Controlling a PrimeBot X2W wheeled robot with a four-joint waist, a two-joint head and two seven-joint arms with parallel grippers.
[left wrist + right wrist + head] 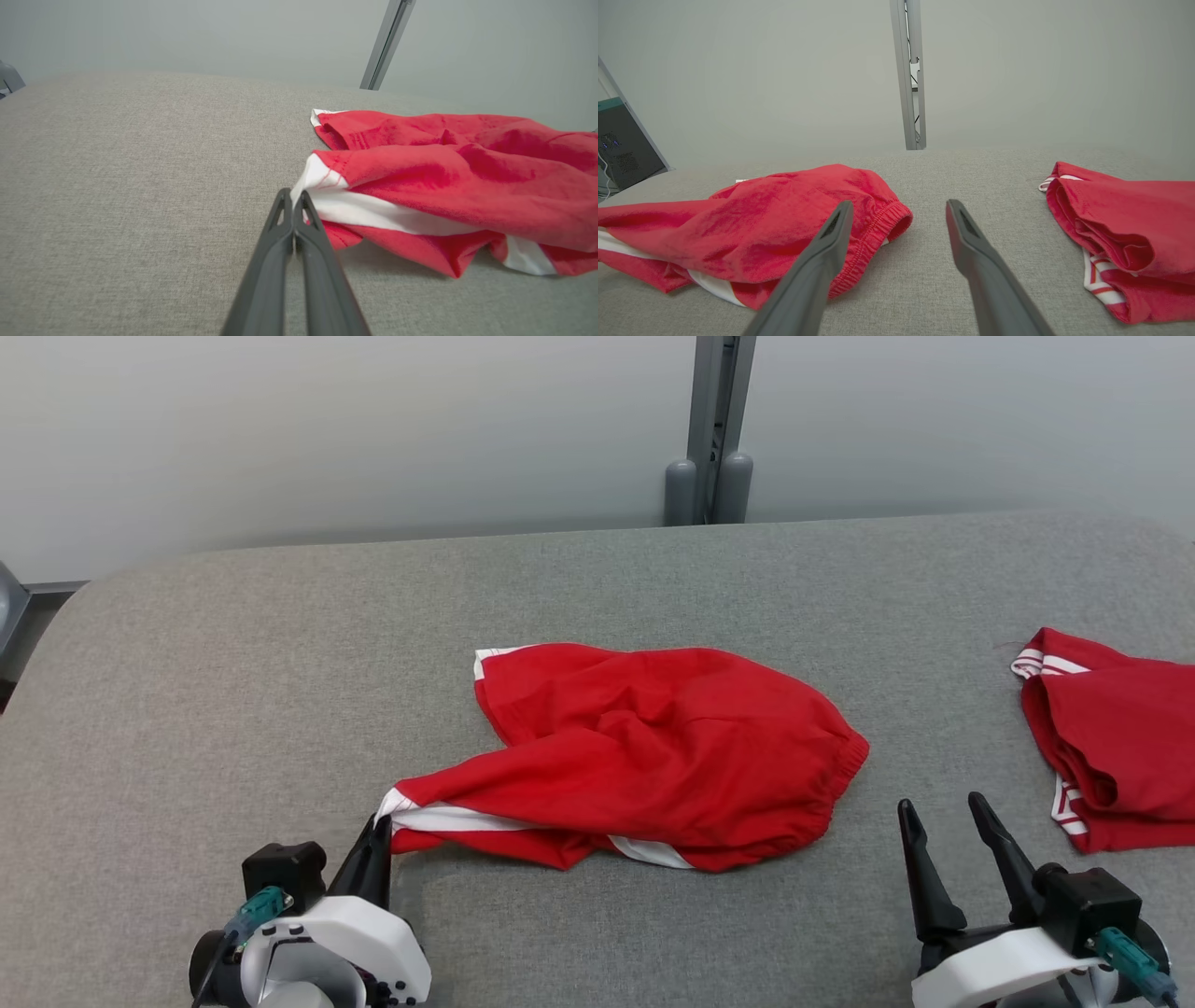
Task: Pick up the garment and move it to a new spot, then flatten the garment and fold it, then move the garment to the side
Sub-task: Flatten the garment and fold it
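Left claw (381, 823), in the head view, is pressed together at the near-left, white-striped corner of the crumpled red cotton shorts (653, 747), which lie mid-way across the grey fabric tabletop (233, 663). The right claw (939, 803) stands apart and empty at the near right.

Left wrist view: I cannot tell whether cloth sits between the tips, so a lift may slip off.

Right wrist view: a second, folded red garment (1125, 224) lies to the right, and a wide carry could disturb it. No writing is readable.

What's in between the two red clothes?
Only bare grey surface lies between the crumpled red garment and the second red garment, clearest in the head view. The open right gripper points at that gap.
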